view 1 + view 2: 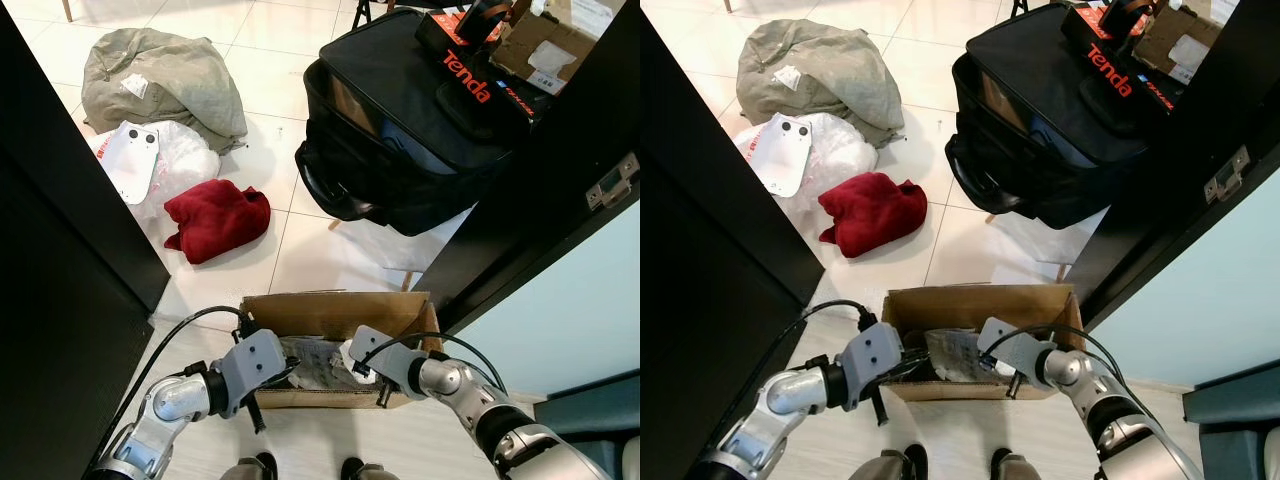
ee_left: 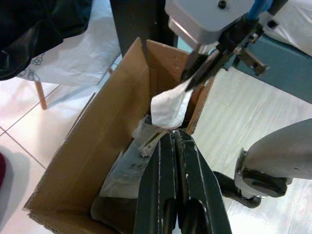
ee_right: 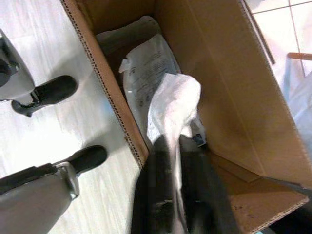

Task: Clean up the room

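Head views: open cardboard box [image 1: 335,312] on the pale tile floor [image 1: 250,90] right at the robot's feet, stuffed with crumpled plastic bags [image 1: 955,352] and paper. Left gripper [image 1: 283,375] held above the box's left end, right gripper [image 1: 358,366] at the right end, pinching a white tissue [image 1: 352,357]. Farther out: red cloth [image 1: 216,219] bunched on the tile, touching a clear plastic bag [image 1: 190,153] with a white card [image 1: 131,159] lying on it. Grey-green sack [image 1: 160,78] slumped just behind those. Big black bag [image 1: 400,130] off to the right, with a black box reading "Tenda" [image 1: 468,75] in red on top.

Left wrist view: left gripper's fingers [image 2: 168,190] pressed together, gripping nothing, poised over the box's clutter. Right gripper above, tissue [image 2: 170,107] hanging from its tips over the box.

Right wrist view: right gripper's fingers [image 3: 161,185] clamped on the tissue [image 3: 173,107], held inside the box [image 3: 229,92] over a printed plastic pouch [image 3: 146,68]. Print too blurry to read, maybe just small text.
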